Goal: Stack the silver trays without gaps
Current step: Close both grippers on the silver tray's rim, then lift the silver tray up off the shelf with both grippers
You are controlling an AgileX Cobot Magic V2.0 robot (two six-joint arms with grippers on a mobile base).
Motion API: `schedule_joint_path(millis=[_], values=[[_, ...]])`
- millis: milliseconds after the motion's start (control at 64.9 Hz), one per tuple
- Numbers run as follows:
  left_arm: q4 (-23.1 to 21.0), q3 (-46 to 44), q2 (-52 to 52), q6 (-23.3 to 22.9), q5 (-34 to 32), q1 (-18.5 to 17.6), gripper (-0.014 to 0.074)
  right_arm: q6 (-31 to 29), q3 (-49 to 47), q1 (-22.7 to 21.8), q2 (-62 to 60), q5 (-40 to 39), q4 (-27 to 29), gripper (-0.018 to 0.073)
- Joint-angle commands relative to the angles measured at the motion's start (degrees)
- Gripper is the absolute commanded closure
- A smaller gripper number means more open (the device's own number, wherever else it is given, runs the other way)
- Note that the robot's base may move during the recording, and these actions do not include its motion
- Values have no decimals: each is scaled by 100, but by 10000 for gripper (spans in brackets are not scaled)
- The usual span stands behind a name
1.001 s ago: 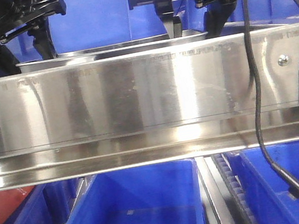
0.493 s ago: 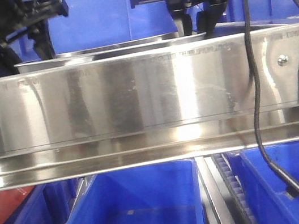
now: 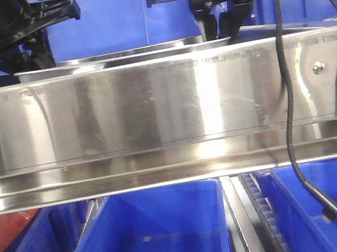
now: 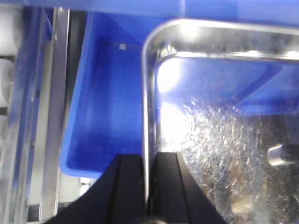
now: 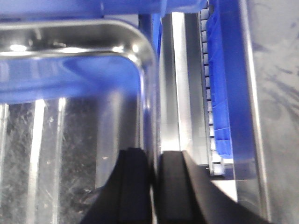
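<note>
A silver tray [image 3: 125, 57] shows as a thin shiny rim just above the shelf rail in the front view. My left gripper [image 3: 22, 56] is shut on its left rim; in the left wrist view the rim [image 4: 145, 116] runs between the two black fingers [image 4: 128, 186]. My right gripper [image 3: 222, 26] is shut on the right rim; in the right wrist view the rim [image 5: 150, 93] passes between the fingers [image 5: 135, 186]. The tray's scratched bottom [image 4: 224, 140] reflects blue. Any other tray is hidden behind the rail.
A broad brushed-steel shelf rail [image 3: 153, 109] with a screw [image 3: 319, 67] blocks the middle of the front view. Blue bins [image 3: 150, 245] sit below it and another blue bin [image 4: 107, 107] lies under the tray's left side. A black cable [image 3: 290, 112] hangs at the right.
Both grippers have closed their fingers onto the tray's rims. The tray's rim has shifted slightly left and looks a little higher.
</note>
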Motion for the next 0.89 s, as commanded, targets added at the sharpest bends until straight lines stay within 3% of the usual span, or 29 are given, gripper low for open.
schedule_joint_path(millis=[0,262,462,585,878], values=[[1,-13,-38,-13,69,-25,602,-57,-14,-3,-23,48,0,631],[-77,-239,-313,-55,380,-161,613,-57,-374,72,-329,336,-401,627],[558,-647,-807,-672,631,-568,613,-57,-457,214,-841,470,-487,627],[1004,-882,-1089,-1043,869,-862,613,-57,-457,374,-1214,492,-860,627],[1155,-1325,-1587,-1194,982,-1201,613,-57,-460,564,-2094,395,-950,627]])
